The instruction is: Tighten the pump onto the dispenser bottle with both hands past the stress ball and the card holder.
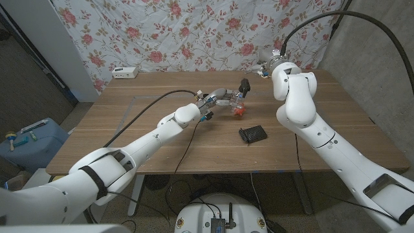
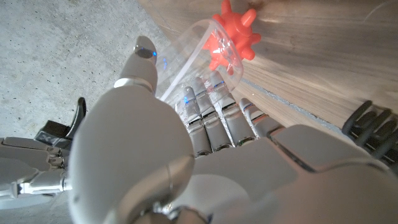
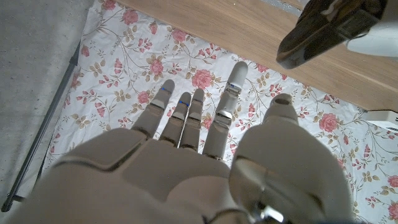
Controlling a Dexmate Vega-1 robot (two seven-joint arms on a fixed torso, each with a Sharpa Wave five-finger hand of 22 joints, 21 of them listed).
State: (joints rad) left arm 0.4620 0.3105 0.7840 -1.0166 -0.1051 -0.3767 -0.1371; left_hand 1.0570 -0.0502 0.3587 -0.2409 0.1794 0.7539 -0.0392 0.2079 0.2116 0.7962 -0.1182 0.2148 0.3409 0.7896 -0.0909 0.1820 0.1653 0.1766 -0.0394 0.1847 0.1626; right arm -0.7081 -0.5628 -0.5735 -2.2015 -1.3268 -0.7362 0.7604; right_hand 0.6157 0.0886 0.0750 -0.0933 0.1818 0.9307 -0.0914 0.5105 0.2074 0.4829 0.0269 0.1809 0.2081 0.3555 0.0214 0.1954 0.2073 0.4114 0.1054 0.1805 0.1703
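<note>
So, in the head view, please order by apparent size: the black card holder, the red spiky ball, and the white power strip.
1. Card holder, largest.
2. Power strip, though it lies farther from the camera, so unsure.
3. Spiky ball, smallest, partly hidden by the bottle.

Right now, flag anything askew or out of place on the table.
The clear dispenser bottle is upright in the left hand, beside the red stress ball. The right hand hangs open, off the bottle.

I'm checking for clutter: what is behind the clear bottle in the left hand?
Seen through the bottle, the red spiky stress ball lies behind it on the table. The left hand covers the bottle's lower part.
</note>
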